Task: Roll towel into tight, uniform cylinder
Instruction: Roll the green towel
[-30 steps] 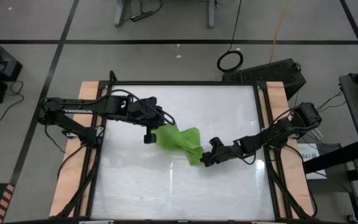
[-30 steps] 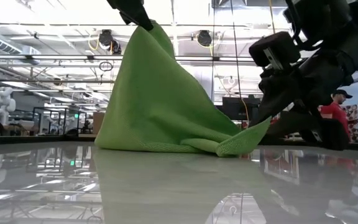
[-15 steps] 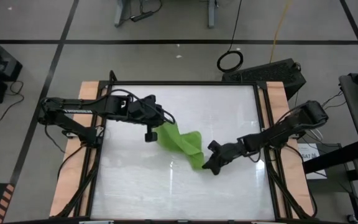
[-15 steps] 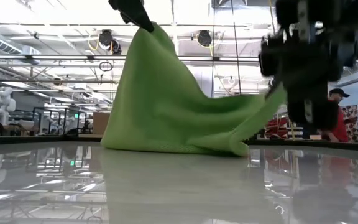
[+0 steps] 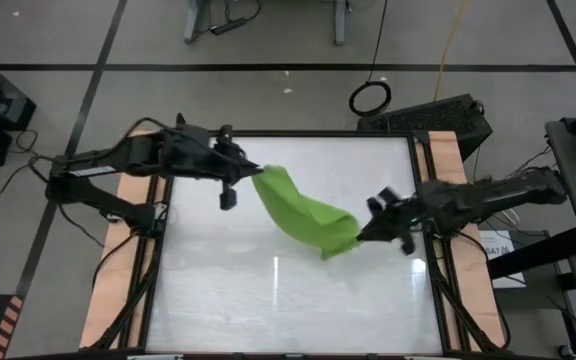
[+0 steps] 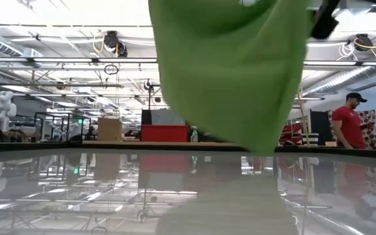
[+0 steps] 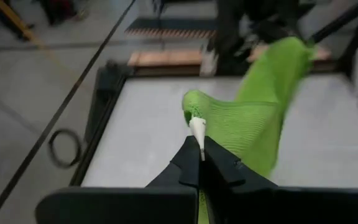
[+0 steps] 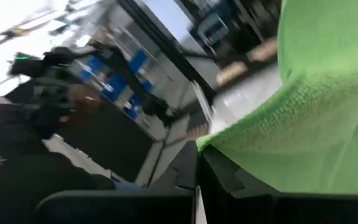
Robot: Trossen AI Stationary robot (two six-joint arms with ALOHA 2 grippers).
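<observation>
The lime-green towel (image 5: pixel 304 211) hangs in the air between my two grippers, over the middle of the white table (image 5: pixel 228 300). In the low view the towel (image 6: pixel 234 72) fills the upper middle, and its lowest fold (image 6: pixel 260 149) is clear of the tabletop. My left gripper (image 5: pixel 251 176) is shut on the towel's far-left end. My right gripper (image 5: pixel 362 233) is shut on its near-right end. The left wrist view shows the towel (image 7: pixel 253 118) running away toward the other arm. My left gripper pinches a corner of the towel (image 7: pixel 194 111) between its two fingers, beside a small white tag (image 7: pixel 197 127). The fingers come about level from the table's left. The towel runs away from them, lifted clear and sagging a little. My right gripper pinches the towel's edge (image 8: pixel 229 146) between its two fingers, coming about level from the table's right. The cloth spreads out from the fingers, lifted clear of the table; one layer or several, I cannot tell.
Wooden side rails (image 5: pixel 128 250) and a dark frame border the table. Bare white surface lies on the near half. A person in a red shirt (image 6: pixel 346 127) stands in the room behind the table.
Both grippers have gone up, the left still shut on the towel, the right now shut on it too. My right gripper has also moved toward the table's right edge. The towel, whose lower part lay on the table, is now lifted clear and stretched out between the two grippers.
</observation>
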